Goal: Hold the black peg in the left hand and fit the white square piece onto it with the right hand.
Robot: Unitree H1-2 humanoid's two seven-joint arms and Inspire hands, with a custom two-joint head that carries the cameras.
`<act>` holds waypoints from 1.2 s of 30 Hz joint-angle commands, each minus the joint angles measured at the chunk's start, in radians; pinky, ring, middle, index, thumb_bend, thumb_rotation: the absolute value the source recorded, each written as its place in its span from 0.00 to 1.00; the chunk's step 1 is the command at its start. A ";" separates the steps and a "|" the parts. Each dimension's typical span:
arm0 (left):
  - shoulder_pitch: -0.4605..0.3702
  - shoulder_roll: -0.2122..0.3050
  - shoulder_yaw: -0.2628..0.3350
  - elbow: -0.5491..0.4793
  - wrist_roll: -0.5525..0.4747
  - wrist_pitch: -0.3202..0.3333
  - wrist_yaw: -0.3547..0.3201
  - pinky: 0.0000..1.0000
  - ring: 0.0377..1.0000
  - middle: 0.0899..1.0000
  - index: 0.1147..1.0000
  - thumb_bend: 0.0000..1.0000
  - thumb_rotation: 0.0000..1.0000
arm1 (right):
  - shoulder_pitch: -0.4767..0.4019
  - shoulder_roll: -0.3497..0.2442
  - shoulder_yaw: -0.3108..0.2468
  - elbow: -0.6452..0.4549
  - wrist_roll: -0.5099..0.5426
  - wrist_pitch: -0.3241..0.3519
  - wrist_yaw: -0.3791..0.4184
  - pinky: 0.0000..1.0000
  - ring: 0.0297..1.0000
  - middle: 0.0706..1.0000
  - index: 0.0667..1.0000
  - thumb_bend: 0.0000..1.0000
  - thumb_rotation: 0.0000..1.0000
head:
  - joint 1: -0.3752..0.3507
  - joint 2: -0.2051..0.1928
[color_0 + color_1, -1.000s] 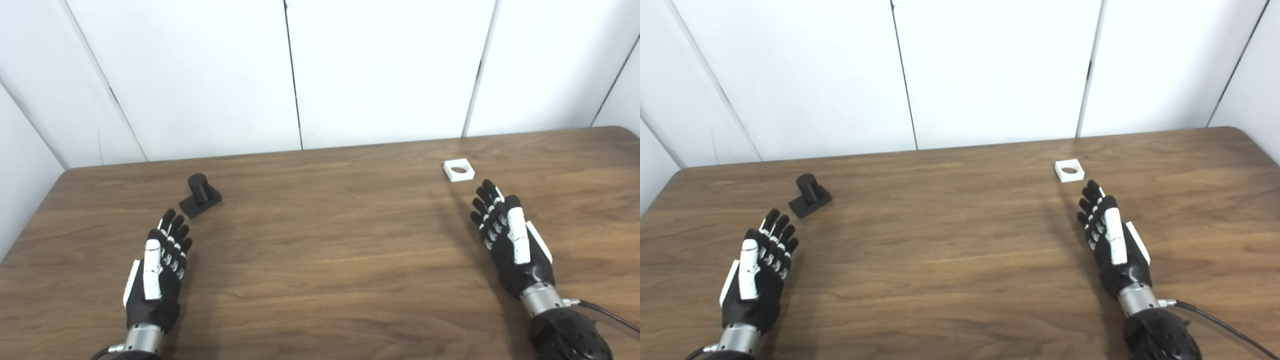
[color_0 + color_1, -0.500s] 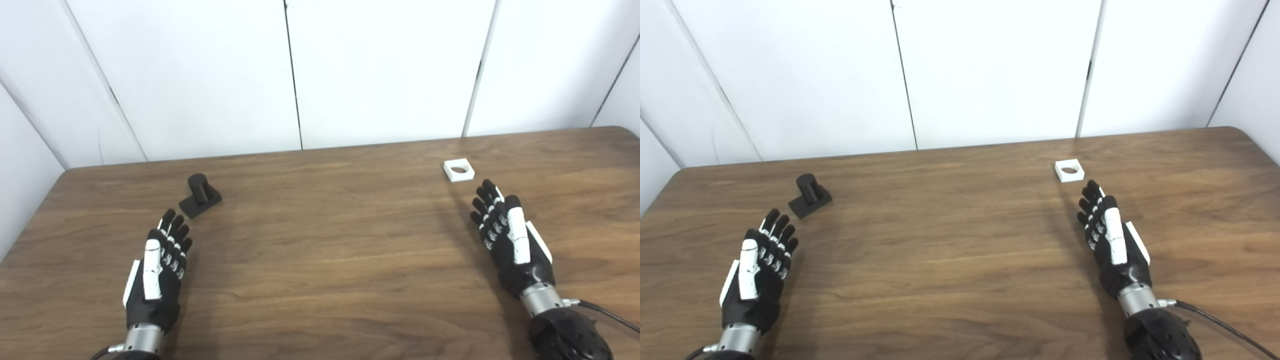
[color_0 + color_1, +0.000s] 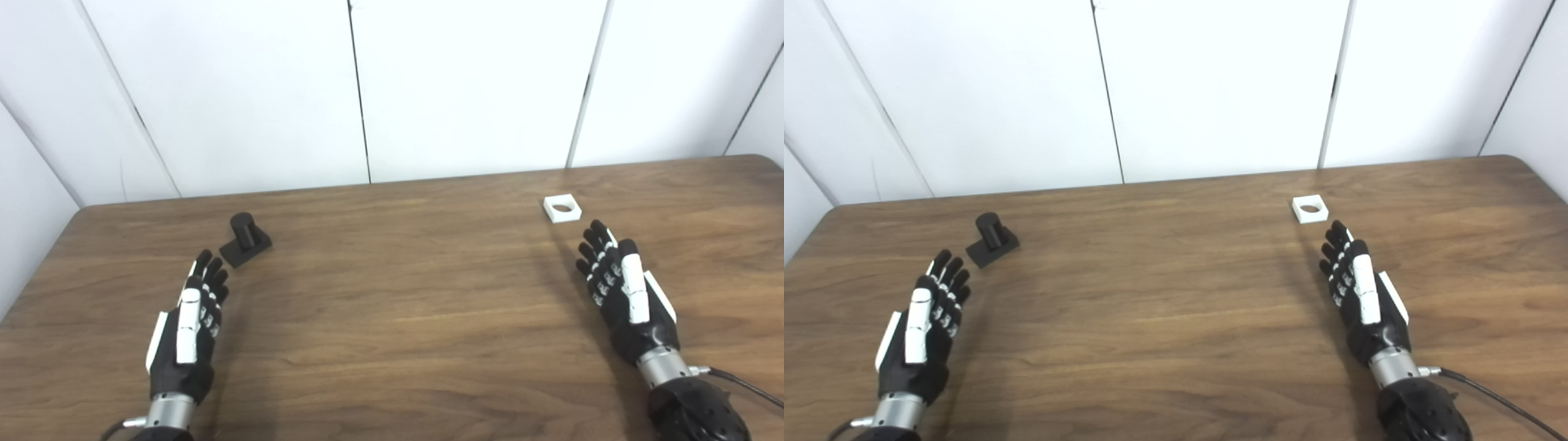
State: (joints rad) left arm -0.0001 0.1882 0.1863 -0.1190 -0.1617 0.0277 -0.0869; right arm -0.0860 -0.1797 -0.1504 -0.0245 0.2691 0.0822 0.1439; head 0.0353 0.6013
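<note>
Hovering over table (image 3: 392,318): left hand (image 3: 187,331) empty, fingers spread, tips just near peg (image 3: 245,239) far left. Right hand (image 3: 625,294) likewise spread, empty, near white square (image 3: 561,208) far right.

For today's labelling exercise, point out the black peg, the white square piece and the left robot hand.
black peg (image 3: 243,228), left eye view, cylinder side.
white square piece (image 3: 553,211), left eye view, rim.
left robot hand (image 3: 187,331), left eye view, back.

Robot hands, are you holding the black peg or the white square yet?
No, nothing is held. The left hand and right hand are open; the black peg and white square piece lie untouched on the table.
</note>
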 commanded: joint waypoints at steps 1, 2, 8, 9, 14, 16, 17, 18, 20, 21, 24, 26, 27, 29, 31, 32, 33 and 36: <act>-0.046 0.041 -0.001 -0.048 0.086 0.003 0.033 0.98 0.98 0.97 0.99 0.57 0.72 | -0.019 0.005 0.006 -0.001 0.006 -0.019 0.010 1.00 1.00 1.00 1.00 0.60 1.00 | 0.000 0.001; -0.050 0.046 -0.002 -0.052 0.110 0.007 0.041 0.97 0.98 0.98 0.99 0.56 0.70 | -0.019 0.005 0.007 -0.001 0.005 -0.019 0.010 1.00 1.00 1.00 1.00 0.60 1.00 | 0.000 0.001; -0.083 0.090 -0.010 -0.079 0.279 0.036 0.093 1.00 1.00 1.00 0.98 0.56 0.67 | -0.020 0.007 0.014 0.008 -0.003 -0.024 0.008 1.00 1.00 1.00 0.99 0.61 1.00 | 0.004 -0.006; -0.089 0.097 -0.011 -0.080 0.298 0.040 0.096 1.00 1.00 1.00 0.98 0.55 0.66 | -0.019 0.008 0.015 0.005 -0.004 -0.022 0.006 1.00 1.00 1.00 0.99 0.61 1.00 | 0.005 -0.006; -0.120 0.117 -0.004 -0.072 0.313 0.065 0.090 0.96 1.00 1.00 0.99 0.58 0.52 | -0.023 0.009 0.020 0.011 0.000 -0.026 0.013 1.00 1.00 1.00 0.99 0.60 1.00 | 0.006 -0.009; -0.132 0.133 -0.013 -0.057 0.375 0.076 0.109 0.94 1.00 1.00 0.98 0.64 0.50 | -0.024 0.012 0.021 0.010 -0.002 -0.023 0.008 1.00 1.00 1.00 0.99 0.60 1.00 | 0.004 -0.011; -0.140 0.144 -0.021 -0.043 0.411 0.076 0.117 0.93 1.00 1.00 0.98 0.67 0.50 | -0.023 0.014 0.022 0.009 -0.003 -0.019 0.004 1.00 1.00 1.00 0.98 0.61 1.00 | 0.004 -0.011; -0.149 0.154 -0.026 -0.030 0.441 0.079 0.123 0.94 1.00 1.00 0.97 0.70 0.50 | -0.023 0.016 0.023 0.007 -0.005 -0.016 0.001 1.00 1.00 1.00 0.98 0.61 1.00 | 0.003 -0.011; -0.168 0.173 -0.042 -0.006 0.514 0.094 0.139 0.97 1.00 1.00 0.95 0.74 0.50 | -0.022 0.018 0.025 0.006 -0.006 -0.015 0.000 1.00 1.00 1.00 0.98 0.61 1.00 | 0.002 -0.013; -0.176 0.180 -0.048 0.006 0.544 0.102 0.146 0.98 1.00 0.99 0.94 0.76 0.50 | -0.021 0.018 0.025 0.005 -0.005 -0.015 0.000 1.00 1.00 1.00 0.98 0.62 1.00 | 0.002 -0.015; -0.202 0.196 -0.063 0.041 0.614 0.121 0.168 0.97 1.00 0.99 0.92 0.80 0.48 | -0.018 0.022 0.024 0.005 -0.003 -0.016 0.000 1.00 1.00 1.00 0.98 0.62 1.00 | 0.002 -0.017; -0.223 0.216 -0.082 0.075 0.680 0.127 0.187 0.99 1.00 0.99 0.89 0.82 0.47 | -0.016 0.025 0.025 0.002 -0.008 -0.016 -0.005 1.00 1.00 1.00 0.98 0.63 1.00 | 0.003 -0.019; -0.233 0.227 -0.093 0.095 0.713 0.126 0.198 1.00 1.00 0.99 0.88 0.82 0.47 | -0.014 0.025 0.025 0.000 -0.009 -0.015 -0.006 1.00 1.00 1.00 0.98 0.63 1.00 | 0.003 -0.019; -0.247 0.243 -0.109 0.125 0.754 0.113 0.218 1.00 1.00 0.99 0.86 0.83 0.46 | -0.013 0.026 0.026 0.000 -0.010 -0.016 -0.006 1.00 1.00 1.00 0.97 0.63 1.00 | 0.002 -0.021; -0.266 0.261 -0.131 0.172 0.799 0.099 0.243 1.00 1.00 0.99 0.84 0.84 0.47 | -0.010 0.027 0.025 -0.001 -0.010 -0.018 -0.006 1.00 1.00 1.00 0.97 0.63 1.00 | 0.001 -0.023; -0.276 0.271 -0.143 0.197 0.819 0.093 0.255 1.00 1.00 0.98 0.83 0.84 0.48 | -0.008 0.029 0.025 -0.001 -0.011 -0.020 -0.007 1.00 1.00 1.00 0.97 0.63 1.00 | 0.001 -0.023; -0.287 0.279 -0.154 0.223 0.835 0.087 0.266 1.00 1.00 0.99 0.82 0.85 0.49 | -0.007 0.030 0.025 -0.002 -0.015 -0.022 -0.008 1.00 1.00 1.00 0.97 0.62 1.00 | 0.000 -0.024; -0.307 0.292 -0.170 0.266 0.851 0.079 0.282 1.00 1.00 1.00 0.80 0.86 0.50 | -0.005 0.032 0.025 -0.002 -0.019 -0.024 -0.008 1.00 1.00 1.00 0.97 0.62 1.00 | -0.002 -0.025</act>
State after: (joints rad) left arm -0.2506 0.4458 0.0171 0.1449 0.6653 0.1354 0.1541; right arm -0.0914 -0.1650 -0.1302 -0.0227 0.2468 0.0804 0.1376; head 0.0322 0.5753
